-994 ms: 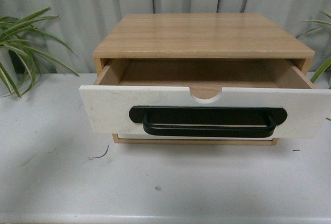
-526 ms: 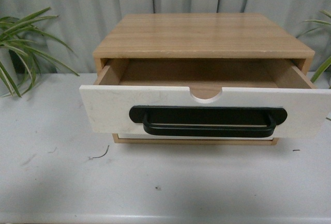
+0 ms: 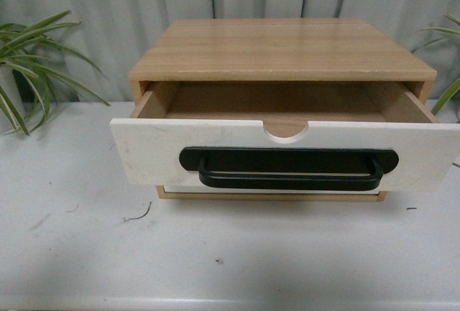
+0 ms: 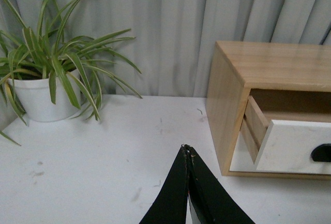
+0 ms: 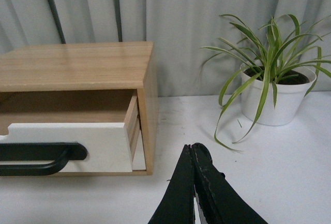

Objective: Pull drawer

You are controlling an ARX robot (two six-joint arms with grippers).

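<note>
Standing on the white counter [image 3: 86,253], a small wooden cabinet [image 3: 284,49] had its drawer [image 3: 144,153] pulled partway out, the white front with black bar handle [image 3: 287,169] and half-round notch [image 3: 286,131] well clear of the frame. Left hand [image 4: 187,154] and right hand [image 5: 192,151] each hovered above the counter, fingers pressed together, holding nothing, apart from the drawer. Potted spider plants [image 4: 46,79] flanked the cabinet.

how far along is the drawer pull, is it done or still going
It looks done: the drawer stands pulled out of the wooden cabinet, its bare inside showing. Nothing is in hand: the left end effector and right end effector are shut, away from the handle. Nothing obvious remains.
</note>
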